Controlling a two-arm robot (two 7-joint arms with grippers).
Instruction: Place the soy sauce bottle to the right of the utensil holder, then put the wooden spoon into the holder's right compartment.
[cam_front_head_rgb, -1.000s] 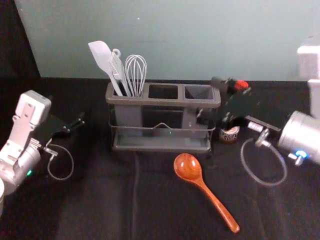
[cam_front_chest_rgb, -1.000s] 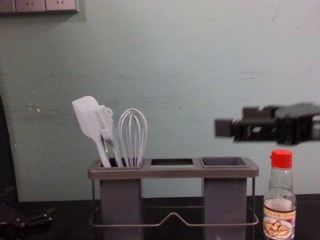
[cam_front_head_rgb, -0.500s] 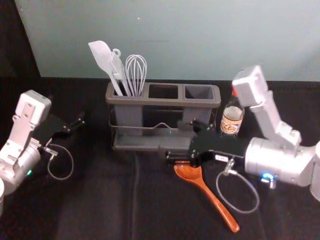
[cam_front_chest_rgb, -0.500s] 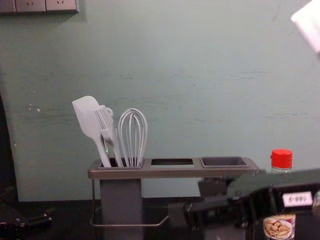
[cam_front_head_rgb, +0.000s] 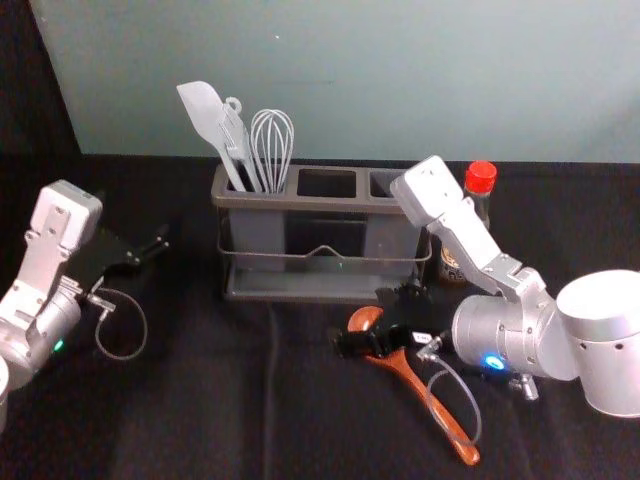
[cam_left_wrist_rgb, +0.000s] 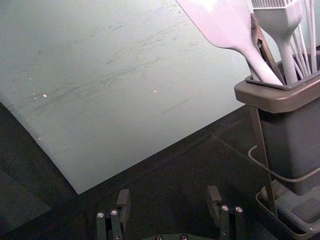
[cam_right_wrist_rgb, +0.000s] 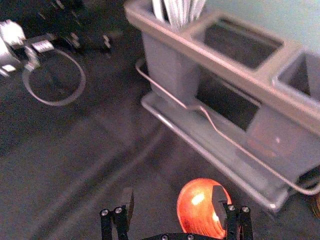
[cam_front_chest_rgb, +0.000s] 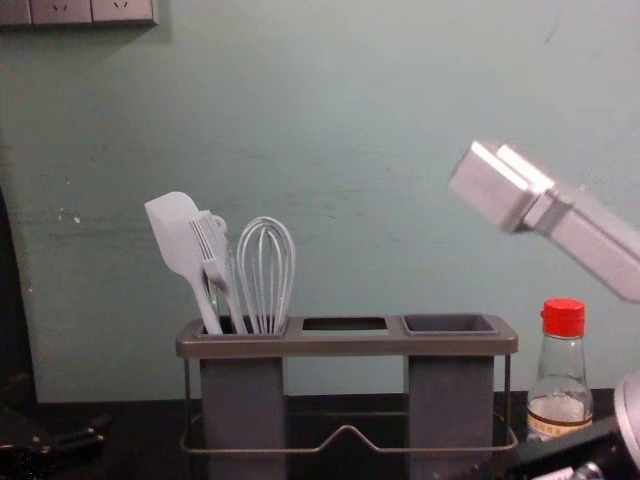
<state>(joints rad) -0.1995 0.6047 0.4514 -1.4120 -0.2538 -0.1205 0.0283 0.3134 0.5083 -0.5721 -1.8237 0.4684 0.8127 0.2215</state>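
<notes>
The wooden spoon (cam_front_head_rgb: 415, 384) lies on the dark cloth before the holder. Over its bowl hangs my right gripper (cam_front_head_rgb: 368, 322), open and holding nothing. In the right wrist view, the spoon's bowl (cam_right_wrist_rgb: 196, 207) shows beside one finger of the right gripper (cam_right_wrist_rgb: 174, 204). The grey utensil holder (cam_front_head_rgb: 270, 203) has three openings; its right compartment (cam_front_chest_rgb: 448, 323) holds nothing visible. Just right of the holder, the soy sauce bottle (cam_front_chest_rgb: 562, 370) stands upright, red-capped, its base partly hidden by the right arm. My left gripper (cam_front_head_rgb: 152, 247), also the left gripper (cam_left_wrist_rgb: 168, 204) in its wrist view, is parked open at the left.
A white spatula (cam_front_chest_rgb: 178, 240), a brush (cam_front_chest_rgb: 212, 250) and a whisk (cam_front_chest_rgb: 265, 270) stand in the holder's left compartment. Behind the table rises a pale green wall (cam_front_chest_rgb: 350, 120). The holder's wire rail (cam_front_chest_rgb: 300, 449) runs along its front.
From above the bottle, my right gripper has moved left and toward the near side, down over the spoon's bowl. The bottle stands free of it. The left arm has stayed still.
</notes>
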